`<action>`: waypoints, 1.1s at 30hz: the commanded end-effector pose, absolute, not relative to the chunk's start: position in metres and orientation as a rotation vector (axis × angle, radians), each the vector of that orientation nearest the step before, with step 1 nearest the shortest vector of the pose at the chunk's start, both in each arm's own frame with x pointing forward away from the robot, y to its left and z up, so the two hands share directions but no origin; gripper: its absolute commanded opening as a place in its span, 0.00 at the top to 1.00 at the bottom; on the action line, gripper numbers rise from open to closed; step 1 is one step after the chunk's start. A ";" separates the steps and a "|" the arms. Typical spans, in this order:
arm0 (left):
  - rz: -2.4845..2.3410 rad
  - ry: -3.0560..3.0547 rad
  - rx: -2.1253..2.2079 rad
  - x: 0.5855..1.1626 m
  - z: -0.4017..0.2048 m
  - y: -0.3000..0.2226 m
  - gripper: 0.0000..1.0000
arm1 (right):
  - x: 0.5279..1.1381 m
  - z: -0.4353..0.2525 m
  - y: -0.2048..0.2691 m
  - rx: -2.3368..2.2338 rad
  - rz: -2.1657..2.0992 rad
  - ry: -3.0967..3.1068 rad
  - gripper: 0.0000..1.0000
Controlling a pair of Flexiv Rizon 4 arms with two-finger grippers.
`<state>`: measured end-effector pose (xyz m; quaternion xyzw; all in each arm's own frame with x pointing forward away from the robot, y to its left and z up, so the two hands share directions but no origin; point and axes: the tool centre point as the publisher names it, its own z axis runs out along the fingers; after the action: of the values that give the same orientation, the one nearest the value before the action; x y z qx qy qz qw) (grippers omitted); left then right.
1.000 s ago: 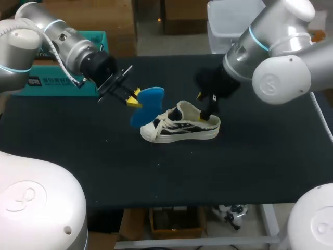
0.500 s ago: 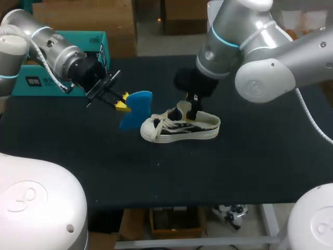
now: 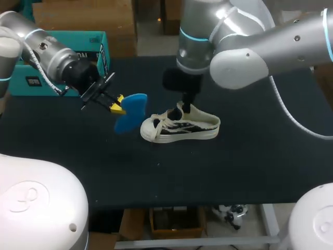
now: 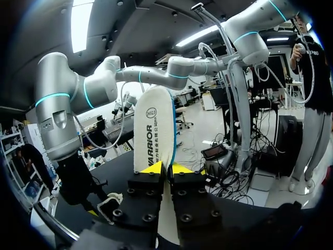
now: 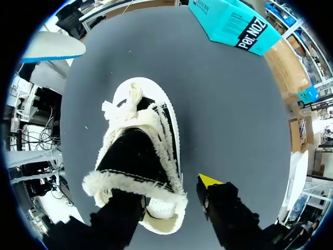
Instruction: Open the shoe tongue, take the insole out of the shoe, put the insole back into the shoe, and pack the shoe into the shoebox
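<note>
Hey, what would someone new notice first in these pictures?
The bright blue insole, pinched in the left end effector and held in the air beside the shoe. Next, that cream and black shoe itself, mid-table, with the right end effector down at its opening.

Head view: even, diffuse light from overhead. Table (image 3: 250, 156) reads matte and uniformly dark. Shoe (image 3: 182, 127) throws only a faint, soft shadow. Broad soft highlights on right arm (image 3: 244, 47) shell.
Left wrist view: ceiling light panels (image 4: 80, 23) glare white; insole (image 4: 156, 130) brightly lit.
</note>
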<state>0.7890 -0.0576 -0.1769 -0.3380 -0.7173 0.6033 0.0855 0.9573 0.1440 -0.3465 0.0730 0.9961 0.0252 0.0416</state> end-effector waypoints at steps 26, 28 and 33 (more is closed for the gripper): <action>1.780 -2.108 -1.073 0.797 -0.173 -0.063 1.00 | 0.940 -0.339 0.135 0.603 -0.014 3.024 1.00; 1.776 -2.085 -1.101 0.800 -0.171 -0.065 1.00 | 0.934 -0.338 0.132 0.710 0.011 3.014 1.00; 1.760 -2.037 -1.163 0.805 -0.165 -0.073 1.00 | 0.920 -0.336 0.127 0.899 0.061 2.976 1.00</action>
<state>0.7940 -0.0688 -0.1652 -0.3786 -0.6996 0.5998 0.0864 0.9311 0.1348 -0.3394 0.2701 0.9628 0.0025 0.0112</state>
